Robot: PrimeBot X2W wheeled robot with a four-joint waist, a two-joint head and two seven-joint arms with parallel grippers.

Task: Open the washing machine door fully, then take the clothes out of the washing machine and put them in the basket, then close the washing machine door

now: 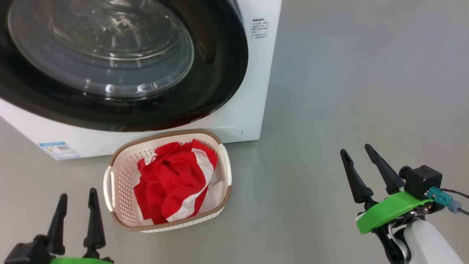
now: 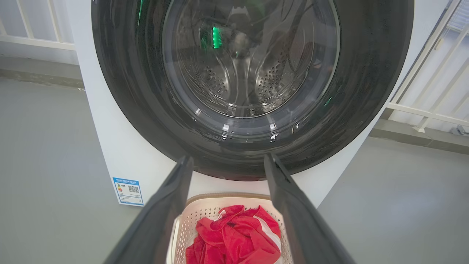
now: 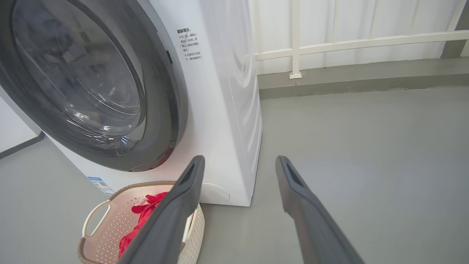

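Red clothes (image 1: 176, 179) in basket (image 1: 121, 183), washing machine door (image 1: 227, 66) looks shut; task seems done, nothing left. Left hand (image 1: 78, 193), right hand (image 1: 355, 148) both spread, empty.

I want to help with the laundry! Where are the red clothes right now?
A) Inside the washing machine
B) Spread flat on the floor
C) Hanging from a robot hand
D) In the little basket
D: the red clothes lie bunched up inside the basket, which stands on the floor in front of the washing machine, whose door is shut.
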